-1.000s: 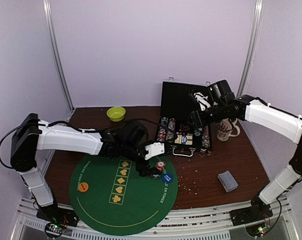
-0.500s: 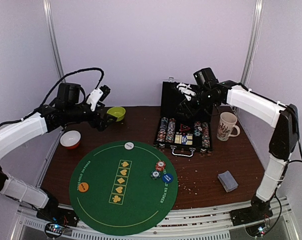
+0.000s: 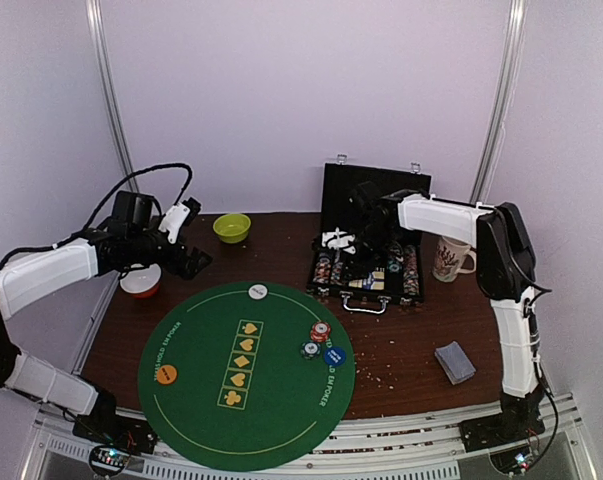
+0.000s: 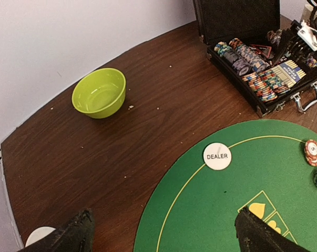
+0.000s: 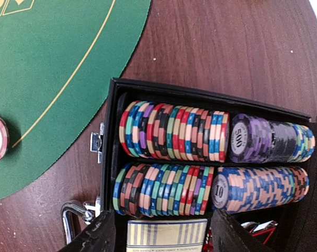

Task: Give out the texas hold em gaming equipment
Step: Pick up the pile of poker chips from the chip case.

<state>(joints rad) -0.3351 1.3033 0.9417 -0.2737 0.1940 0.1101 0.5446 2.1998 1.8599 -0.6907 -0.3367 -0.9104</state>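
Chip rows (image 5: 171, 131) lie on edge in the open case (image 5: 108, 157). Their long axes run front to back in the top view, parallel to the case's short side. Right claw (image 5: 166, 233) hangs directly above them, over the case's left half. Its jaws are part open and hold nothing; a yellow striped box shows below, between its fingers. Case lid stands upright behind, handle toward the mat (image 3: 196, 400).

On mat, all flat:
- red stack (image 3: 320, 330), a smaller stack and blue disc (image 3: 332, 355), close together near the right rim
- white DEALER disc (image 4: 217, 156) at the far rim
- orange disc (image 3: 168, 373) near the left rim

Left claw (image 4: 163, 239) is wide and empty over the far left of the table (image 3: 421, 330), near the DEALER disc but apart from it. Cards (image 3: 454, 361) lie on bare table right of mat, well apart from both claws. Green bowl (image 4: 99, 92) sits at the back; mug (image 3: 449, 260) is just right of case.
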